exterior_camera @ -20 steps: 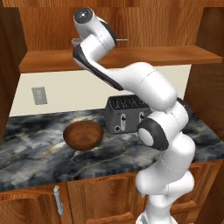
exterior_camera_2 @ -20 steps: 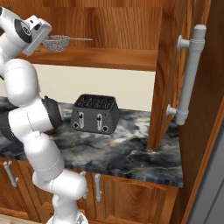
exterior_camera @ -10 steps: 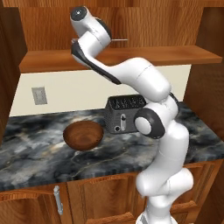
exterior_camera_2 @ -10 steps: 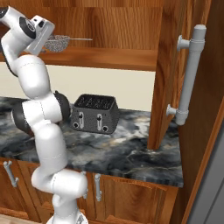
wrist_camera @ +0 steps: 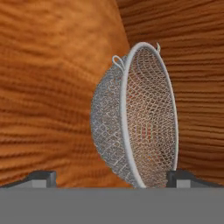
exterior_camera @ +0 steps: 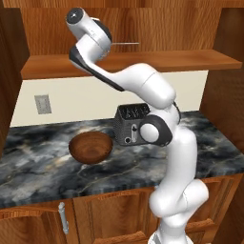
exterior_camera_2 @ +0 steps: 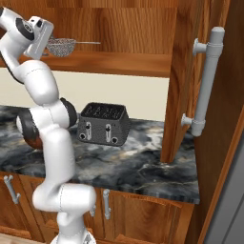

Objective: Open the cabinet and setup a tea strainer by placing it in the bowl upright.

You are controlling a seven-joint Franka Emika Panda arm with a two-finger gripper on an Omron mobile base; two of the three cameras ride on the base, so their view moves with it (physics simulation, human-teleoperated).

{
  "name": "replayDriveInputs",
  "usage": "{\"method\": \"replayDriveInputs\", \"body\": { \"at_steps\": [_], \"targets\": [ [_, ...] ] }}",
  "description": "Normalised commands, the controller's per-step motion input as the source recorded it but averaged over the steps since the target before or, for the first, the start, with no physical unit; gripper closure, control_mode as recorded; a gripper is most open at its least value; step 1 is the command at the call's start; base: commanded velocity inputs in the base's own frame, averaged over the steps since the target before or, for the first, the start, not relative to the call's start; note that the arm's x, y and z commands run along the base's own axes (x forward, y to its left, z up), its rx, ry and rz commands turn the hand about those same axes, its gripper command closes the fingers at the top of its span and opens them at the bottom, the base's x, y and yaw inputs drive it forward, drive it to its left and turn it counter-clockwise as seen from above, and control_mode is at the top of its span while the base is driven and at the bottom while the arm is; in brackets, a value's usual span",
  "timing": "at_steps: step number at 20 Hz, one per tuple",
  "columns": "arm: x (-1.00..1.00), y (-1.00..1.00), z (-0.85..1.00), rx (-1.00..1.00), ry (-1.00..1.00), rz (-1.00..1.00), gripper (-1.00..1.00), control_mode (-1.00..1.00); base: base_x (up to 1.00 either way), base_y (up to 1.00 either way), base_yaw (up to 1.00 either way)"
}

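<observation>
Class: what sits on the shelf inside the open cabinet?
The tea strainer sits on the shelf, handle pointing right. The open gripper faces it. The arm covers part of the shelf's left half.

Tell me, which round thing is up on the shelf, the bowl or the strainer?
The strainer. It's the silvery mesh one sitting on the wooden shelf in front of the hand. The brown bowl is down on the counter.

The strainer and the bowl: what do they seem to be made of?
Strainer: looks like metal, a fine silvery woven mesh with a smooth, lightly shiny wire rim; its thin handle looks like wire too.
Bowl: seems wooden, dark reddish-brown with a faint grain and a soft satin sheen inside. In a rendered scene, both are only appearances.
</observation>
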Motion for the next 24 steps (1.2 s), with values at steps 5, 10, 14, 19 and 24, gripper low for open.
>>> {"method": "replayDriveInputs", "body": {
  "at_steps": [5, 10, 14, 19, 24],
  "targets": [
    [0.21, 0.01, -0.02, -0.05, 0.04, 0.06, -1.0, -1.0, 0.0, 0.0, 0.0],
    [0.17, 0.0, -0.15, -0.03, 0.06, 0.03, -1.0, -1.0, 0.0, 0.0, 0.0],
    [0.16, 0.0, -0.11, -0.01, 0.08, 0.01, -1.0, -1.0, 0.0, 0.0, 0.0],
    [0.13, 0.0, -0.01, 0.0, 0.02, 0.03, -1.0, -1.0, 0.0, 0.0, 0.0],
    [0.14, 0.0, 0.0, 0.0, 0.0, 0.04, -1.0, -1.0, 0.0, 0.0, 0.0]
  ]
}}
